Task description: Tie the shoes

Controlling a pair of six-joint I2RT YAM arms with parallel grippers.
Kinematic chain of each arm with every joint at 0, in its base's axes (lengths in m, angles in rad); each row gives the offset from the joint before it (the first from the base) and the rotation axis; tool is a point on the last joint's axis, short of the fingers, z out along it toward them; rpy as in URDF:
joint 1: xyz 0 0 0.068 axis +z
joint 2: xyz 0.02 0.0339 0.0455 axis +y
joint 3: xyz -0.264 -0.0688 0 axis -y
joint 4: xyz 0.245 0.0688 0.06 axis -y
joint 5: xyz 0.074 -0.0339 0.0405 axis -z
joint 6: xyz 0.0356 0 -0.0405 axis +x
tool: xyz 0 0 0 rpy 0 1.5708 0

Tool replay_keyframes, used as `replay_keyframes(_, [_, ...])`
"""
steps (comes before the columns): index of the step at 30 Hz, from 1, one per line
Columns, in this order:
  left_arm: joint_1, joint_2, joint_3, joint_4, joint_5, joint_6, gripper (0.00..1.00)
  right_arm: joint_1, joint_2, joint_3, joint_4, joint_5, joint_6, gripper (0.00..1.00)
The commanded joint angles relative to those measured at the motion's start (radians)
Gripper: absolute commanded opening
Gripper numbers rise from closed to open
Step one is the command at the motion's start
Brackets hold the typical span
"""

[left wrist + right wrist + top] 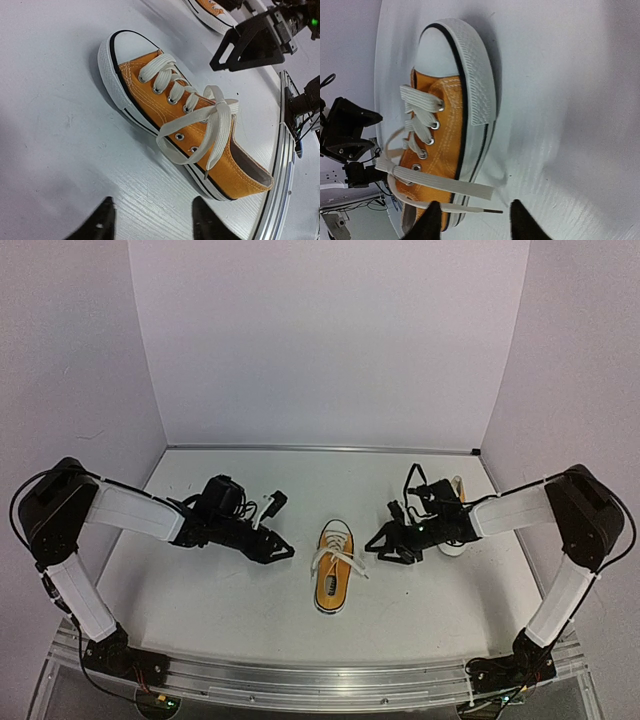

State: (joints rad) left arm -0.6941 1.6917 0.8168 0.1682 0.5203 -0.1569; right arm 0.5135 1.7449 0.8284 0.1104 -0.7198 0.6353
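One orange-yellow shoe [335,578] with a white toe cap lies mid-table, toe pointing away. Its white laces [216,107] cross over the tongue. A loop [172,150] and one lace end hang over its left side, and another loop and the other lace end [470,189] drape over its right side. My left gripper [285,552] is open and empty just left of the shoe, with its fingertips [106,220] low over the table. My right gripper [375,544] is open and empty just right of it, close to the lace end on that side. The second shoe [455,532] lies behind my right arm, mostly hidden.
White walls enclose the table at the back and both sides. A metal rail [320,680] runs along the near edge. The second shoe's toe also shows in the left wrist view [212,11], beyond my right gripper [250,42].
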Motion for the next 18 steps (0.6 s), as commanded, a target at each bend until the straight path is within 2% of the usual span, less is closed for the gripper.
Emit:
replay_keyframes(1, [0.005,-0.109,0.164,-0.186,-0.076,0.043,0.87,0.007,-0.099,0.178,-0.097,-0.003,-0.04,0.65])
replay_keyframes(2, [0.01,-0.128,0.199,-0.235,-0.108,0.051,0.97,0.006,-0.119,0.207,-0.134,0.014,-0.061,0.71])
replay_keyframes(3, [0.021,-0.144,0.226,-0.269,-0.127,0.047,0.99,0.006,-0.137,0.231,-0.164,0.032,-0.078,0.79])
replay_keyframes(5, [0.061,-0.169,0.281,-0.331,-0.132,0.014,1.0,0.006,-0.166,0.274,-0.207,0.063,-0.11,0.92])
replay_keyframes(6, [0.089,-0.176,0.306,-0.347,-0.129,-0.013,1.0,0.006,-0.182,0.29,-0.22,0.081,-0.124,0.94])
replay_keyframes(8, [0.151,-0.187,0.347,-0.374,-0.152,-0.074,1.0,0.006,-0.219,0.307,-0.242,0.121,-0.155,0.97])
replay_keyframes(12, [0.215,-0.234,0.366,-0.451,-0.283,-0.133,1.0,0.004,-0.309,0.293,-0.273,0.256,-0.203,0.98])
replay_keyframes(15, [0.227,-0.303,0.311,-0.488,-0.367,-0.148,1.0,0.005,-0.386,0.236,-0.303,0.39,-0.207,0.98])
replay_keyframes(18, [0.227,-0.385,0.168,-0.451,-0.368,-0.213,1.0,0.006,-0.417,0.119,-0.33,0.476,-0.145,0.98])
